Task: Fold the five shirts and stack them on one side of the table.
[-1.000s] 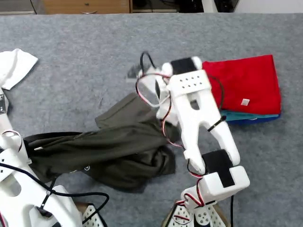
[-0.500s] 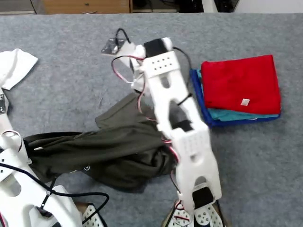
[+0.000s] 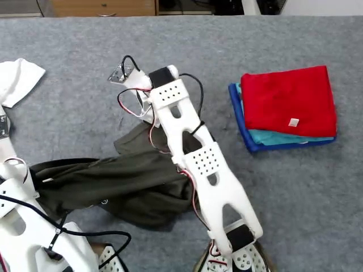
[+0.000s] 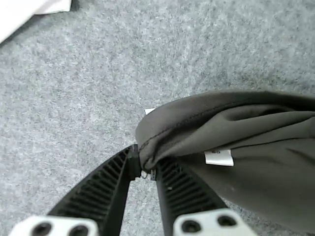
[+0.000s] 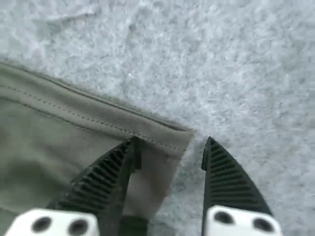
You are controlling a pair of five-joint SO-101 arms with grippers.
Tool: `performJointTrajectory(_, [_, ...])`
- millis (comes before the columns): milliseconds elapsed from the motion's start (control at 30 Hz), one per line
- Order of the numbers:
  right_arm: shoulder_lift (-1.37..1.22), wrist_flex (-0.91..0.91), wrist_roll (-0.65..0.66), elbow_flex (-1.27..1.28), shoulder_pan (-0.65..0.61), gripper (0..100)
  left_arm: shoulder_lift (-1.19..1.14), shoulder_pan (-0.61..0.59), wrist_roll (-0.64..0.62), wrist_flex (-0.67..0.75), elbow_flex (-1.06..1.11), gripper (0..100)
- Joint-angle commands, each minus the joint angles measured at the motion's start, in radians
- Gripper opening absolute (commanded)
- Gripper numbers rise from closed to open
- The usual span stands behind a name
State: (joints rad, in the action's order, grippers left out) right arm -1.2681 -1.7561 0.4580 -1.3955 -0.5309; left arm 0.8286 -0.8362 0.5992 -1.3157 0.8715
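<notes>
A dark olive shirt (image 3: 125, 178) lies crumpled at the front left of the grey table. In the left wrist view my left gripper (image 4: 143, 169) is shut on a folded edge of this shirt (image 4: 236, 142), near its white label (image 4: 218, 157). My right arm (image 3: 187, 147) stretches from the front edge across the shirt to its far corner. There my right gripper (image 5: 170, 150) stands open, with the hemmed corner of the shirt (image 5: 162, 140) between its fingers. A folded stack, red shirt (image 3: 289, 99) on top of teal and blue ones, sits at the right.
A white shirt (image 3: 17, 79) lies loose at the table's left edge, and its edge also appears in the left wrist view (image 4: 29, 7). Bare grey carpet (image 3: 85, 51) covers the far side. A wooden cabinet (image 3: 102, 7) stands behind the table.
My right arm has swung left, away from the folded stack, and now ends at the olive shirt's far corner. The left arm and the shirt have stayed put.
</notes>
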Motion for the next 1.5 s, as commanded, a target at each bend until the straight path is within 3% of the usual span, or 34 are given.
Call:
performJointTrajectory(0, [-0.005, -0.009, -0.011, -0.051, 0.015, 22.4, 0.021, 0.008, 0.006, 0.012, -0.006, 2])
performJointTrajectory(300, [-0.012, -0.011, -0.008, -0.053, 0.021, 22.1, 0.021, 0.008, 0.006, 0.012, -0.008, 3])
performJointTrajectory(500, [-0.013, -0.008, -0.009, -0.053, 0.021, 2.6, 0.022, 0.008, 0.006, 0.012, -0.008, 3])
performJointTrajectory(833, [0.021, -0.011, -0.011, -0.105, 0.038, 0.9, 0.022, 0.006, 0.002, 0.014, -0.011, 2])
performJointTrajectory(1133, [0.335, -0.028, -0.011, -0.249, 0.085, 0.5, 0.022, -0.003, -0.020, -0.008, -0.152, 2])
performJointTrajectory(1267, [0.524, -0.026, -0.012, -0.255, 0.085, 0.5, 0.024, 0.006, -0.046, -0.138, -0.290, 2])
performJointTrajectory(1467, [0.849, -0.005, -0.012, -0.246, 0.082, 0.5, 0.024, -0.002, -0.123, -0.204, -0.532, 2])
